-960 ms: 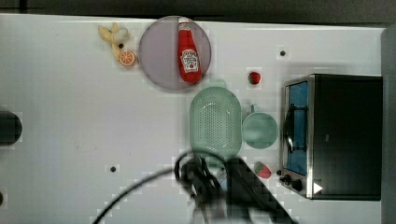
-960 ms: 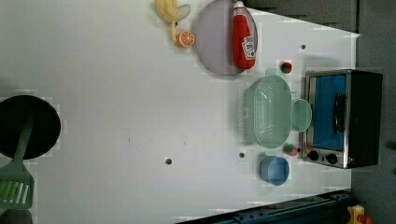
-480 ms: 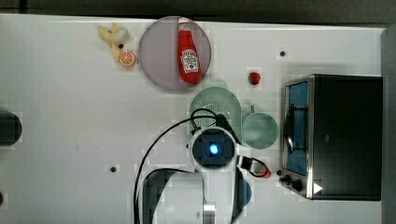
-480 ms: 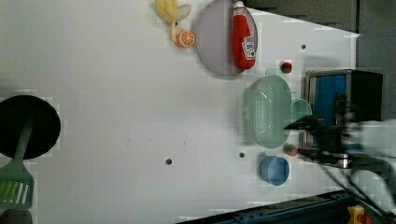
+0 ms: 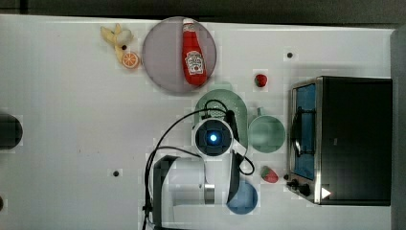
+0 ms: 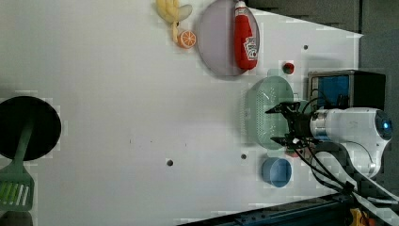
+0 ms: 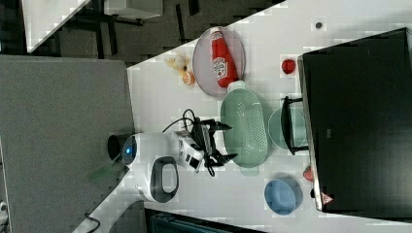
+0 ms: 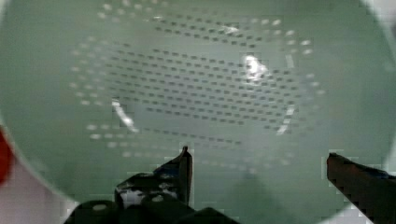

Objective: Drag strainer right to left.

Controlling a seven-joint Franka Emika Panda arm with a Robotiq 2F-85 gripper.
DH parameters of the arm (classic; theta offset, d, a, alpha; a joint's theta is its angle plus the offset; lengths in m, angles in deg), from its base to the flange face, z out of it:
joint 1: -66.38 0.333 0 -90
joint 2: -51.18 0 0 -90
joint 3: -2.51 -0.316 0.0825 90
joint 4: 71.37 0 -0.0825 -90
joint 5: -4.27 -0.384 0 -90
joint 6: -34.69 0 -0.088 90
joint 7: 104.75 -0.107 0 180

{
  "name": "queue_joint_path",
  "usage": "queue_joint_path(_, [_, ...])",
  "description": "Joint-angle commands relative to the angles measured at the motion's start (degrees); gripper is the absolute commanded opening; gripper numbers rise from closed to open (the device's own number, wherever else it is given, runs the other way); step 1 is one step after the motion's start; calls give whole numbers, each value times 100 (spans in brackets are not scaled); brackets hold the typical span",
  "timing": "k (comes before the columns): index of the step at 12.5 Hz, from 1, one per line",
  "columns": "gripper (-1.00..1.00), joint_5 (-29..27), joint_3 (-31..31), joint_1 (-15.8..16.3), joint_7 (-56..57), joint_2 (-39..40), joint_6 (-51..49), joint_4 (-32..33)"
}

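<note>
In the top view, going left to right, the round grey plate [image 5: 163, 52] holds a red ketchup bottle [image 5: 193, 55], then the pale green oval plastic strainer [image 6: 263, 113] sits under the black gripper [image 6: 278, 125], open wide and holding nothing, then the green mug [image 5: 266, 134] touches the strainer, then the black toaster oven [image 5: 354, 139].

White arm [image 6: 357, 127], seemingly black cables.

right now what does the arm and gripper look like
The arm is glossy white with dark grey joint sections and a round wrist end lit by a blue light. Black cables loop loosely along it. The gripper is black, with two slim pointed fingers.
</note>
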Motion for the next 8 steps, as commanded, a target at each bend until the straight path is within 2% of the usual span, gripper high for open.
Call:
queue_joint_path(1, [100,64,-58,210,-743,369,527,-32])
queue_joint_path(4, [100,64,-58,256,-744,847,1141,-33])
queue_joint_path(8, [100,62,-90,320,-968,1197,1455,-50])
